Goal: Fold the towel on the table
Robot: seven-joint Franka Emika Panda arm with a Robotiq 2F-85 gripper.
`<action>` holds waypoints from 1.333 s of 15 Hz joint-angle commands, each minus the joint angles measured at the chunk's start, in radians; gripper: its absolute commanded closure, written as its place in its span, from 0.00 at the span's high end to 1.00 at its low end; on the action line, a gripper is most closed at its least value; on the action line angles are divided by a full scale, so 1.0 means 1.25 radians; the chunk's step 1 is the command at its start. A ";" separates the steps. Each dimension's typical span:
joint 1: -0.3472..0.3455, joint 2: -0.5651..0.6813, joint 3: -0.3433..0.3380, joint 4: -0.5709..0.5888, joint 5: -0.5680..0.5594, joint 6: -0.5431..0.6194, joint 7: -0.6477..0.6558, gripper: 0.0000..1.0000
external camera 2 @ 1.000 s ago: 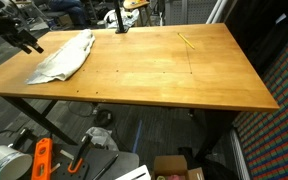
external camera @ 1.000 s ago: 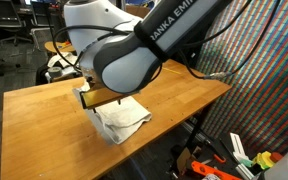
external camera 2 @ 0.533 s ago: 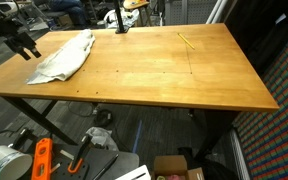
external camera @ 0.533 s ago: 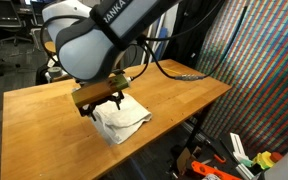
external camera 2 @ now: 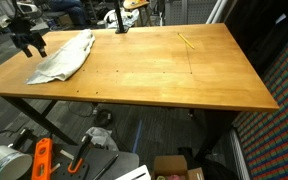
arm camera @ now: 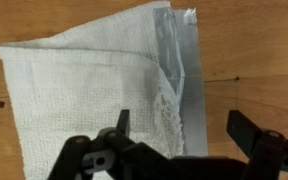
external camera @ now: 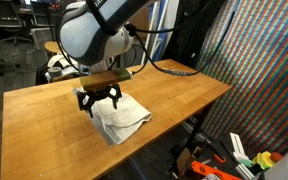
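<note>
The arm has swung back and turned over the last second, so that the black two-fingered end effector (external camera: 99, 99) now hangs pointing straight down, where a moment ago it was tilted. Its fingers are spread as wide as they go and hold nothing, the same as before. The large off-white soft cloth towel with a grey border (external camera: 120, 118) has not shifted or changed shape. It lies rumpled near a corner of the light-brown wooden butcher-block worktop (external camera: 44, 120), seen in both exterior views (external camera 2: 66, 56).

In the wrist view the towel (arm camera: 79, 90) fills the left and middle of the picture. One layer seems already laid over another, and its grey border strip (arm camera: 174, 60) runs ahead of the gap between the fingers of the end effector (arm camera: 184, 125), with bare worktop (arm camera: 254, 60) to the right.

The second went on lining up, not folding. The fold looks partly made at most, and a grasp near the bordered edge probably comes next
</note>
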 commanded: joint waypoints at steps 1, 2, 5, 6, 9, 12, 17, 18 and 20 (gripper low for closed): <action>-0.012 0.006 -0.009 0.007 0.061 0.002 -0.090 1.00; -0.016 0.004 -0.010 -0.006 0.072 0.019 -0.110 1.00; -0.023 -0.001 -0.011 -0.033 0.098 0.062 -0.153 1.00; -0.026 0.000 -0.011 -0.037 0.107 0.069 -0.165 1.00; -0.030 -0.001 -0.011 -0.057 0.126 0.096 -0.190 1.00; -0.027 0.002 -0.016 -0.073 0.123 0.106 -0.191 1.00; -0.025 -0.005 -0.019 -0.097 0.116 0.097 -0.189 0.58; -0.025 -0.007 -0.020 -0.101 0.115 0.095 -0.189 0.51; -0.026 -0.010 -0.020 -0.108 0.115 0.093 -0.190 0.35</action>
